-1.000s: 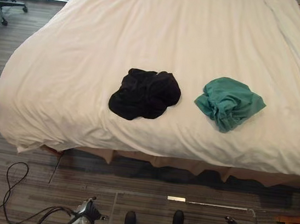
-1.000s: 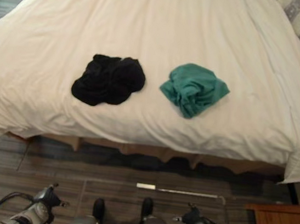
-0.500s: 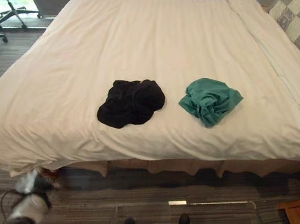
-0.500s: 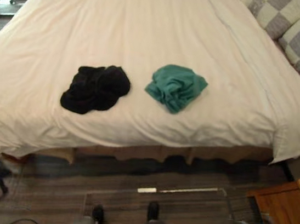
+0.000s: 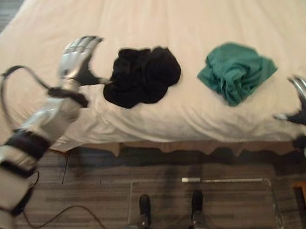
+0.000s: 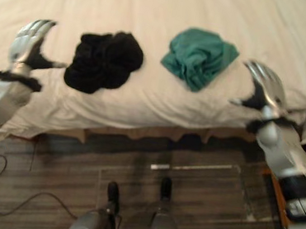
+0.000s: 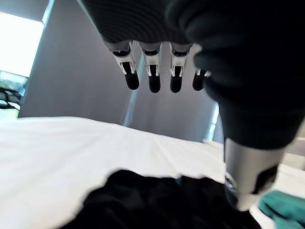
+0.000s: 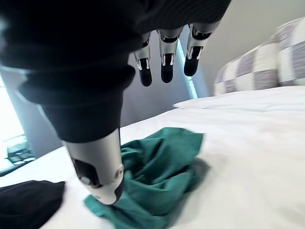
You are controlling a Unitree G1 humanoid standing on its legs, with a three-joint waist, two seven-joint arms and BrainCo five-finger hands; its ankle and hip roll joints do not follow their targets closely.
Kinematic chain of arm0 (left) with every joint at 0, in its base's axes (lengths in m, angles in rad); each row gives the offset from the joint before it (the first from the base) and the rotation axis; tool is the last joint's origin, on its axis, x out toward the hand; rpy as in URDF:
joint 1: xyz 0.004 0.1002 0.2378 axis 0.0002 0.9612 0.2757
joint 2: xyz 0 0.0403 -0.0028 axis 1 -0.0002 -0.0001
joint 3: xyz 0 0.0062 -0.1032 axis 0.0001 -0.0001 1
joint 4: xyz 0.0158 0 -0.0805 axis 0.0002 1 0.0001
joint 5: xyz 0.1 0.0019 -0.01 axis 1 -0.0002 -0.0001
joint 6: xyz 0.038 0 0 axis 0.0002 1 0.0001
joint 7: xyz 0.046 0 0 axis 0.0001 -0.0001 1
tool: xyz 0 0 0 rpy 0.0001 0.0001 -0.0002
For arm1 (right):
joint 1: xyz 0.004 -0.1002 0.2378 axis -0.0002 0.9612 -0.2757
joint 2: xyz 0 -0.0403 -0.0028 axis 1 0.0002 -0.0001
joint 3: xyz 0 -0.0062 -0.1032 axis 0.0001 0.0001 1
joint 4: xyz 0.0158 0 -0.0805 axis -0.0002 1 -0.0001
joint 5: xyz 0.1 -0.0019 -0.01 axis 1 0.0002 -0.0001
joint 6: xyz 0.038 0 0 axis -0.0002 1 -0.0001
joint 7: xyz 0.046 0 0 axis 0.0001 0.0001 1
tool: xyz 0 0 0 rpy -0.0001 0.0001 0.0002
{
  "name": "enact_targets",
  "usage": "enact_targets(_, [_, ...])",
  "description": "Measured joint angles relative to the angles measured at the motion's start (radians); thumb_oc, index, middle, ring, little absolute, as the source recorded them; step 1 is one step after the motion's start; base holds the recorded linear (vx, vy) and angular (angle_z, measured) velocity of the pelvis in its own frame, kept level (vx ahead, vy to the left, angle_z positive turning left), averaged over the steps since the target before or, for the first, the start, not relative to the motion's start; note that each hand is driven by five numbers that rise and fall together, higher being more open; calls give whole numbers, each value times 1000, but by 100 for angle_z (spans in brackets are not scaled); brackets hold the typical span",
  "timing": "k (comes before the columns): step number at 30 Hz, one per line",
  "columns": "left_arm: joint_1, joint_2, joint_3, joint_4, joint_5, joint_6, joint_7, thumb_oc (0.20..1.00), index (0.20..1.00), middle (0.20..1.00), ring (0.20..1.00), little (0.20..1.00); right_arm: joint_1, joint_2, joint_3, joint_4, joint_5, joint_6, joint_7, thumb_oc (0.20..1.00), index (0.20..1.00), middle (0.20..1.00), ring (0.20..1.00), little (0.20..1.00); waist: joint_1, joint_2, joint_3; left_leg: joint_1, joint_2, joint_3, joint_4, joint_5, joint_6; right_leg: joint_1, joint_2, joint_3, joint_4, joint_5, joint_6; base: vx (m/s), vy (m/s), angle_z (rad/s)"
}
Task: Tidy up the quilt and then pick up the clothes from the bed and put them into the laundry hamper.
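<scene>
White quilt (image 5: 155, 13) lies spread flat across the bed, its near edge hanging over the side above the dark wood-plank floor (image 5: 228, 226). Two garments rest on the quilt near that edge, apart from each other: a crumpled black garment (image 5: 143, 76) to the left and a bunched green garment (image 5: 236, 72) to the right.

Left hand (image 5: 76, 59) is raised over the quilt just left of the black garment, fingers straight and spread, thumb out toward it, holding nothing. Right hand (image 6: 264, 88) is raised near the bed edge, right of the green garment, fingers likewise extended and relaxed, thumb apart, holding nothing. A checked pillow (image 8: 267, 69) sits behind the green garment in the right wrist view.
</scene>
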Motion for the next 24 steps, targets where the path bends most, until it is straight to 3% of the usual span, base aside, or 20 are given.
enact_targets(4, [-164,-58,-137,213,19,34,-25,1000,1000,1000,1000,1000,-87,8,85,-21,0,15,-15,1000,1000,1000,1000,1000,-35,-22,61,-62,16,33,0,2,-9,-85,15,15,1,14,6,-72,-21,-25])
enact_targets(8, [-322,-57,-157,382,93,74,1,1000,1000,1000,1000,1000,-115,-12,108,-131,0,18,-27,1000,1000,1000,1000,1000,-77,-39,158,-120,24,81,0,14,-9,-169,30,55,1,52,-24,-70,-26,-34])
enact_targets(11, [-420,-43,-194,524,218,74,6,1000,1000,1000,1000,1000,-110,-77,141,-249,-1,-10,-27,1000,1000,1000,1000,1000,-74,-30,162,-161,40,88,0,18,-16,-216,46,61,1,54,-25,-5,-64,-15])
enact_targets(12, [-429,-32,-200,539,242,77,8,561,561,561,561,561,-113,-90,136,-268,-1,-24,-30,1000,1000,1000,1000,1000,-70,-31,162,-163,44,87,0,18,-20,-218,49,60,1,52,-23,30,-126,-4])
enact_targets(13, [-421,-24,-174,539,288,80,8,200,200,200,200,200,-111,-131,125,-302,-1,-42,-36,1000,1000,1000,1000,1000,-59,-31,162,-164,59,84,0,13,-41,-218,58,56,0,45,-23,26,-76,0])
enact_targets(20, [-289,72,-88,314,303,96,14,200,200,200,200,200,-127,-226,57,-282,-42,-39,-45,1000,1000,1000,1000,1000,-51,-25,158,-169,88,49,0,36,-52,-200,78,0,1,41,-30,50,-107,8])
enact_targets(23, [-161,71,10,180,264,86,12,200,200,200,200,200,-142,-244,63,-240,-42,-20,-46,1000,1000,1000,1000,1000,-42,-15,155,-161,86,27,0,43,-50,-180,79,-20,1,44,-36,63,-147,19])
enact_targets(24, [-20,70,96,37,204,57,8,200,200,200,200,200,-176,-246,93,-156,-41,-17,-51,1000,1000,1000,1000,1000,-20,-14,155,-145,90,15,0,43,-51,-155,76,-35,1,35,-49,69,-141,24])
